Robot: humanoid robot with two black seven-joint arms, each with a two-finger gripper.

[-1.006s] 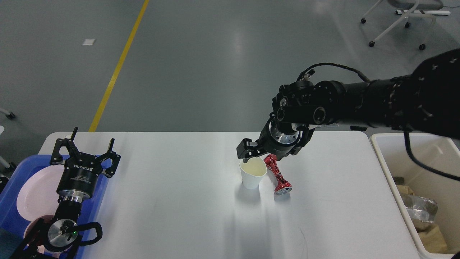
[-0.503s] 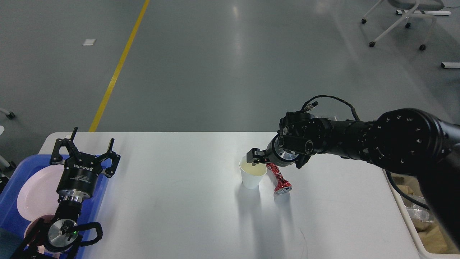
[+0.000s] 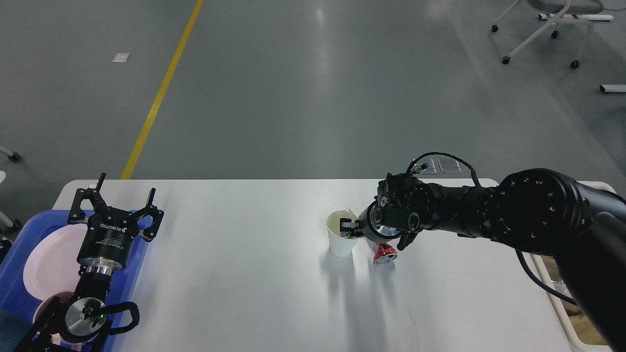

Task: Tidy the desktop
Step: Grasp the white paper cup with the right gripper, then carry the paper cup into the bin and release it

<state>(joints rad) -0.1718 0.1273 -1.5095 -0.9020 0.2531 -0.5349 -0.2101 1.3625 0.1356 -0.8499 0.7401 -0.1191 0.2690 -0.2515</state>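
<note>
Presently the right tool (image 3: 350, 229) pinches the paper cup (image 3: 341, 239) rim; the thin wall may buckle. Grip unconfirmed. The left tool (image 3: 115, 205) hangs released.

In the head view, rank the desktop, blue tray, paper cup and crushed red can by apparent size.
1. desktop
2. blue tray, partly cut off by the frame
3. paper cup
4. crushed red can, mostly hidden behind the right gripper

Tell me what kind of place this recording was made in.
Probably an indoor lab or workshop hall: a grey floor with a yellow line, a wheeled chair base, and a white desktop set up as a test station.
</note>
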